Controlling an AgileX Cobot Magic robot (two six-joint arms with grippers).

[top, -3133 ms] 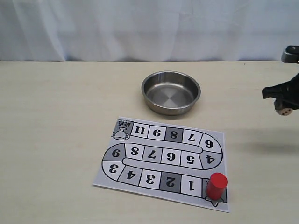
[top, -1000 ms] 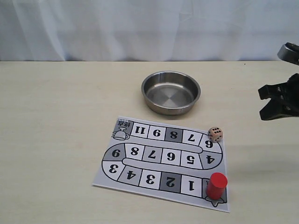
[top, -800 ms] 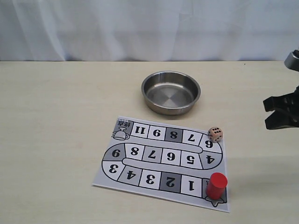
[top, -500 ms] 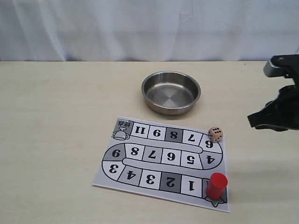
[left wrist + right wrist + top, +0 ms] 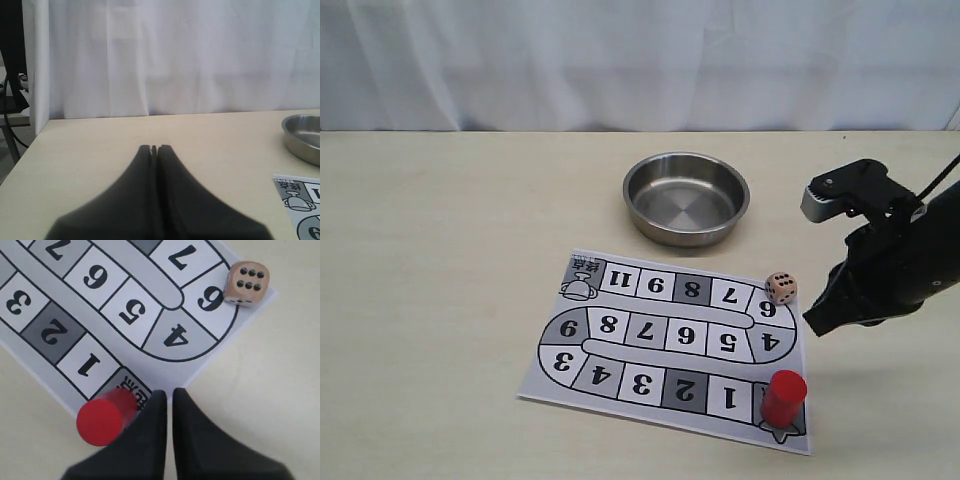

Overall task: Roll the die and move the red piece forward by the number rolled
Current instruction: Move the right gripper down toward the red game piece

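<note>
Risk 1: right gripper (image 5: 165, 392) jaws almost closed, thin slit only, holding nothing. If it comes down like that on the small glossy red cylinder piece (image 5: 784, 398), it'll tip it or shove it off the start sq. Must spread first.
Risk 2: small tan-pink cube die (image 5: 781, 288) reads 6 and sits at the far-right corner of the printed paper game board (image 5: 640, 330), on the edge of a later 6 sq, not the likely target. Placing there could bump it. Paper may slide too.
Red piece stands upright at the board's near-right corner, just left of and nearer than the gripper tip, no contact.
Left gripper (image 5: 154, 148): jaws pressed together, empty.
</note>
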